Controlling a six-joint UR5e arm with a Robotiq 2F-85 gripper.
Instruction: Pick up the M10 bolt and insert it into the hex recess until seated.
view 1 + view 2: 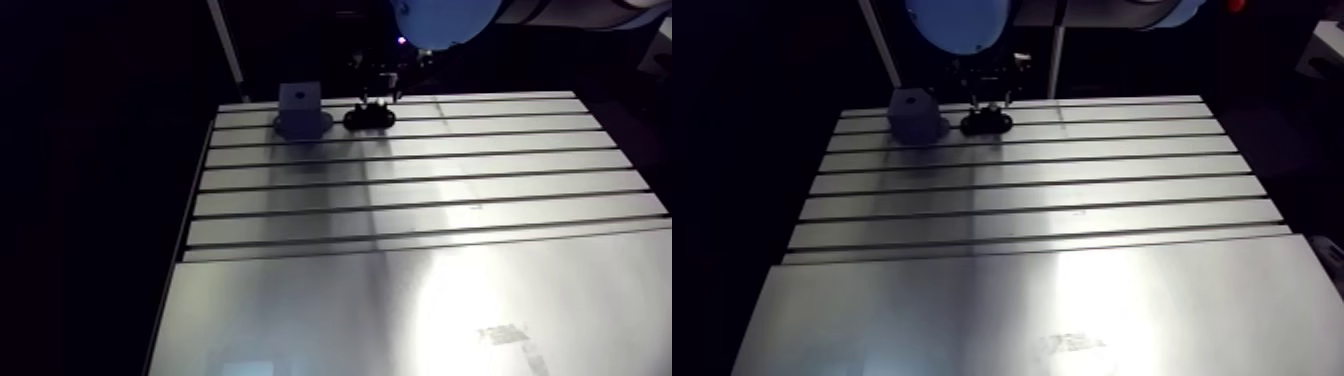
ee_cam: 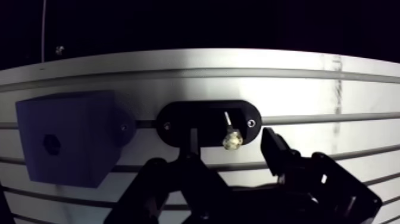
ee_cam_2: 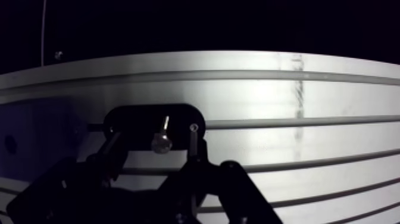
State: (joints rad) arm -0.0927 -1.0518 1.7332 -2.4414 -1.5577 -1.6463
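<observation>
The M10 bolt (image 2: 231, 140) sits in its black holder (image 2: 178, 119) far across the counter (image 1: 400, 220), between the fingers (image 2: 272, 148), which are apart. An off-centre close could tilt it, and a crooked bolt would jam at the hex recess (image 2: 52, 143) to the left.

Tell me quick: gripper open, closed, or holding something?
Gripper: open, fingers either side of the bolt in its black holder, not touching it.

Slotted aluminium table (image 1: 420, 215), smooth plate at its near end. At the far edge: blue-grey block (image 1: 300, 108), hexagonal hole in one face. Just beside it: black oval holder (image 1: 369, 119), a screw at each end.
</observation>
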